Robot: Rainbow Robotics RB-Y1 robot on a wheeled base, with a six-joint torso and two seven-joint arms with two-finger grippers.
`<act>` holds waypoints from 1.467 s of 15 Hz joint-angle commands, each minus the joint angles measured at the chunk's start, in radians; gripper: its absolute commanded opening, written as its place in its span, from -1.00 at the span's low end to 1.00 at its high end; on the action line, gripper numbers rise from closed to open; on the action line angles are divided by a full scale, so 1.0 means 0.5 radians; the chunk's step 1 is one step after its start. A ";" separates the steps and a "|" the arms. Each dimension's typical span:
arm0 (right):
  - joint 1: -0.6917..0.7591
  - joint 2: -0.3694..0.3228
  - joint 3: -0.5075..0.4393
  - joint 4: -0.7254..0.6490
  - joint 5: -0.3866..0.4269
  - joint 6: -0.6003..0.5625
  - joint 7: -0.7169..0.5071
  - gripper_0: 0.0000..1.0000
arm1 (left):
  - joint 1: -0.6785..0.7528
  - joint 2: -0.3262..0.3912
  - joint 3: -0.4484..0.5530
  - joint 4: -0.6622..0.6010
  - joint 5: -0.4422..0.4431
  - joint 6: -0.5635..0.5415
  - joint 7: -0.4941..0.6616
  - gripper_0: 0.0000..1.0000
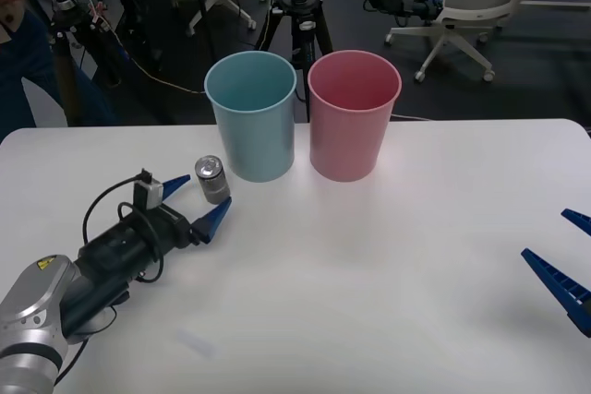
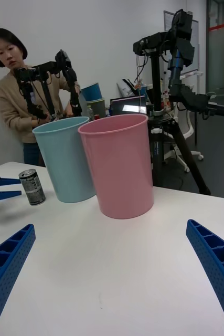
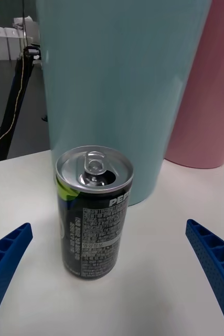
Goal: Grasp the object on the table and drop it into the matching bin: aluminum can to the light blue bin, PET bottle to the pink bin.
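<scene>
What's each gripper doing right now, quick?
Left gripper: open, fingers on either side of the can, not closed on it.
Right gripper: open, holding nothing, raised well above the table at its right side.

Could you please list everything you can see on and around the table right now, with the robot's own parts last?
aluminum can: one, dark silvery-grey, upright on the table, just left of the light blue bin.
light blue bin: one, pale blue, upright at the table's far middle.
pink bin: one, pink, upright, close beside the blue bin on its right.
table: one, white.
office chairs: two, white, on the floor behind.
tripod: one, black, behind the bins.
left gripper: one, blue fingers open on either side of the can, not touching.
right gripper: one, blue fingers open, at the table's right edge.
</scene>
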 commanded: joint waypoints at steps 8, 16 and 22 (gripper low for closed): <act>0.000 0.000 0.000 0.000 0.000 0.000 0.000 1.00 | -0.088 -0.020 -0.076 0.040 -0.007 0.155 0.041 1.00; 0.000 0.000 0.000 0.000 0.000 0.000 0.000 1.00 | -0.254 -0.035 -0.064 0.252 -0.004 0.228 0.022 1.00; 0.000 0.000 0.000 0.000 0.000 0.000 0.000 1.00 | -0.257 -0.035 -0.067 0.252 -0.004 0.232 0.041 -1.00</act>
